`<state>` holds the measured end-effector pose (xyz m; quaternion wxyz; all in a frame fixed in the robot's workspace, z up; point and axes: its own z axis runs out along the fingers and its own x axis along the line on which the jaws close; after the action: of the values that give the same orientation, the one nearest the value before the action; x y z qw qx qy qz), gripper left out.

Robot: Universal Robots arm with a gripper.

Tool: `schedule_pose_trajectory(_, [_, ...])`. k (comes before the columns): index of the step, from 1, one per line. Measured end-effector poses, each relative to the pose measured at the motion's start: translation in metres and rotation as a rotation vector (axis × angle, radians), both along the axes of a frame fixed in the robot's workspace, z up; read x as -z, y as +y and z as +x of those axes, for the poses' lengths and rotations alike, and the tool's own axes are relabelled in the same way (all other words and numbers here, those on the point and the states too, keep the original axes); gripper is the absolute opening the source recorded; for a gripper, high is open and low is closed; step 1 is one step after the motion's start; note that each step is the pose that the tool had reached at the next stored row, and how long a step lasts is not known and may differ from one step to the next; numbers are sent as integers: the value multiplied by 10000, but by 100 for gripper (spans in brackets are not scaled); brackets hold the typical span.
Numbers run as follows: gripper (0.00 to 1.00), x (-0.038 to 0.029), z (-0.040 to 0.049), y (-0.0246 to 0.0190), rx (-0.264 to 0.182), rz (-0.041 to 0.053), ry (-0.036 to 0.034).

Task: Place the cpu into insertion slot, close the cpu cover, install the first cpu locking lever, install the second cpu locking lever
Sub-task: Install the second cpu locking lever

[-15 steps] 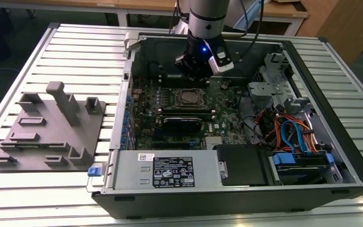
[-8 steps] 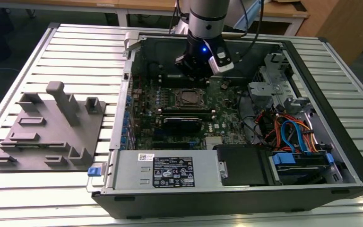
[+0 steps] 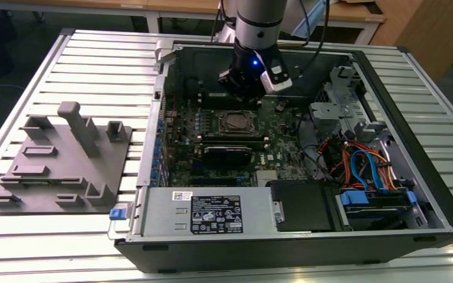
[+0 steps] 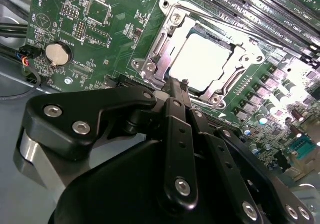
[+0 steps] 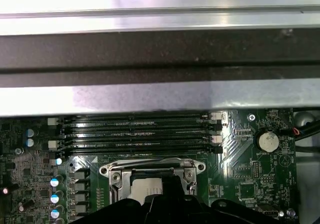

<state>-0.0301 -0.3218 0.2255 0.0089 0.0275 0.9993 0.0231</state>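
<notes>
The hand [image 4: 179,85] is narrow, its fingers drawn together with nothing visible between them, tips at the near edge of the cpu cover [image 4: 231,78]. The cover lies flat over the cpu [image 4: 205,58], which sits in the insertion slot [image 4: 170,11]. Judging from this, a push slightly off line could slide the tips off the thin frame and scrape the chip's top or the motherboard [image 4: 90,33] beside it; uneven pressure might skew the cover

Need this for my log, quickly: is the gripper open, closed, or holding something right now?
Gripper: closed, nothing seen held; its tips sit at the rim of the insertion slot, beside the seated cpu.
</notes>
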Motion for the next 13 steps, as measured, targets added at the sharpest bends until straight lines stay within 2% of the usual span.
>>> schedule_pose_trajectory(7, [10,-76,0,0,0,-7,1])
schedule_pose_trajectory(13, [10,-78,0,0,-1,-30,0])
